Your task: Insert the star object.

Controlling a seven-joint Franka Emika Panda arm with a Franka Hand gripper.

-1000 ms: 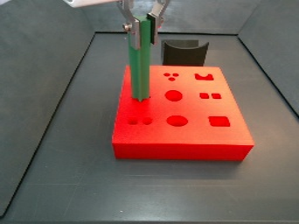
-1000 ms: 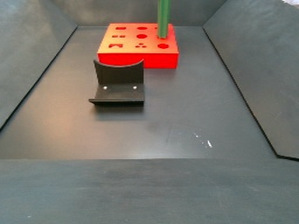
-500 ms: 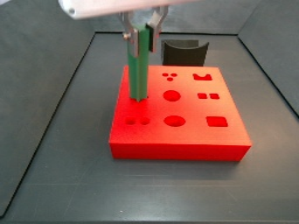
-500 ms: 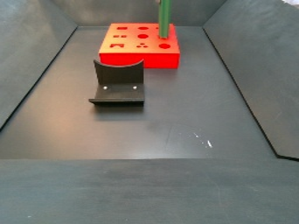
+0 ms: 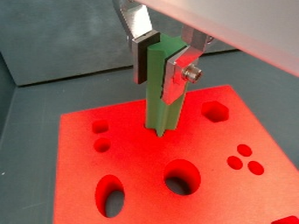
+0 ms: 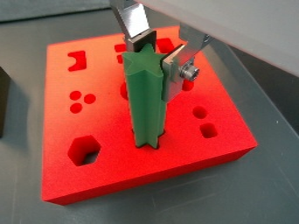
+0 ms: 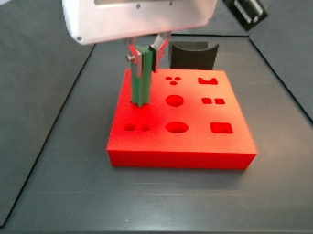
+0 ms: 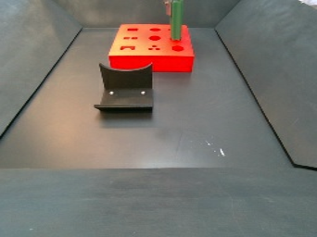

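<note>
The star object is a long green rod (image 5: pixel 160 101) with a star-shaped cross-section, also seen in a wrist view (image 6: pixel 146 109). My gripper (image 5: pixel 162 66) is shut on its upper part and holds it upright. Its lower end sits in a hole in the top of the red block (image 5: pixel 128 162) with shaped holes. How deep it sits, I cannot tell. In a side view the gripper (image 7: pixel 146 53) holds the rod (image 7: pixel 141 80) over the block's (image 7: pixel 202 146) far left part. In a side view the rod (image 8: pixel 177 20) stands in the block (image 8: pixel 148 62) at the far end.
The dark fixture (image 8: pixel 124 88) stands in front of the red block in a side view, and behind it in a side view (image 7: pixel 192 53). Dark walls (image 7: pixel 49 101) enclose the floor on all sides.
The gripper has moved down with the green rod, so the rod's lower end now sits deeper in the block's hole. The red block has shifted slightly.
</note>
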